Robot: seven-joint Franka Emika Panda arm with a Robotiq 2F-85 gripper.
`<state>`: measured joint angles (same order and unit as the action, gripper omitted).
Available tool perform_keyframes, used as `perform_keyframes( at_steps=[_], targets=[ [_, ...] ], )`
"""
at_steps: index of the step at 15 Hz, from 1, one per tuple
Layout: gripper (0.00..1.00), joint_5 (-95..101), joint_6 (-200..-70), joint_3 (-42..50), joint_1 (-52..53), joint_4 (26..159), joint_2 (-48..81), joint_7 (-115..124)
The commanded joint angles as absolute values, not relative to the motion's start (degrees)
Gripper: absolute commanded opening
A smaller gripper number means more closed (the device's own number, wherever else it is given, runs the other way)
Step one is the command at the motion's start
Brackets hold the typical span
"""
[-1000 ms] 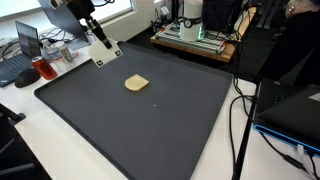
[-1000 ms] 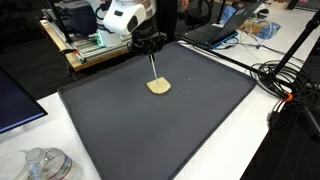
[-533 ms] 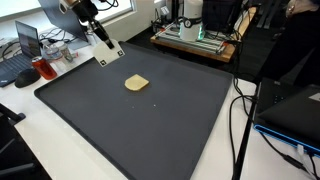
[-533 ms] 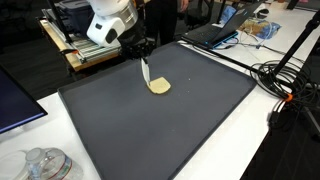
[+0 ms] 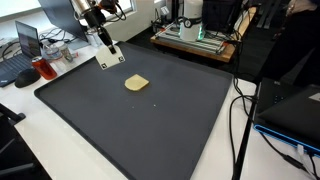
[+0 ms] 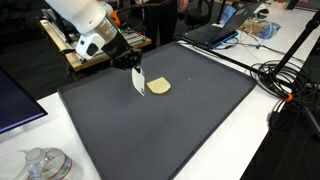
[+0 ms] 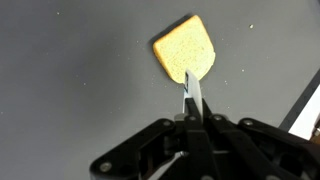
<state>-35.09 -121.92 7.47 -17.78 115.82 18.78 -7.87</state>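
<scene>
My gripper (image 5: pixel 97 37) is shut on a thin white card (image 5: pixel 106 55) that hangs below the fingers, above the far part of a large black mat (image 5: pixel 150 130). In an exterior view the gripper (image 6: pixel 132 68) holds the card (image 6: pixel 138 83) just beside a flat yellow sponge-like piece (image 6: pixel 159 87) on the mat (image 6: pixel 180 130); I cannot tell if they touch. The wrist view shows the card (image 7: pixel 191 90) edge-on, sticking out of the gripper (image 7: pixel 192 112) toward the yellow piece (image 7: pixel 185 48). That yellow piece (image 5: pixel 136 83) lies alone on the mat.
A red can (image 5: pixel 45 70) and a laptop (image 5: pixel 25 45) stand beside the mat's left corner in one exterior view. A rack of equipment (image 5: pixel 195 35) is behind the mat. Cables (image 6: pixel 285 80) run along one side. A plastic bottle (image 6: pixel 45 165) sits at the table's near corner.
The arm has swung sideways and turned its wrist. The card, first edge-on over the yellow piece, now hangs beside it with its flat face showing. The yellow piece has not moved.
</scene>
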Motion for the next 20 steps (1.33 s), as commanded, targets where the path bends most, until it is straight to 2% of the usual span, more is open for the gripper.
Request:
perform_keyframes(
  at_steps=[1,6,12,20],
  targets=[
    [0.01,-42.21,-127.36,7.61,-19.24,123.87,15.12,-15.09],
    [0.01,-48.20,-134.26,8.74,-18.69,130.48,11.92,-19.56],
    [0.01,-42.47,-144.46,8.29,-13.16,137.93,5.34,-13.00],
    [0.01,-13.02,-154.57,5.81,-4.11,145.66,-2.67,17.20]
  ],
)
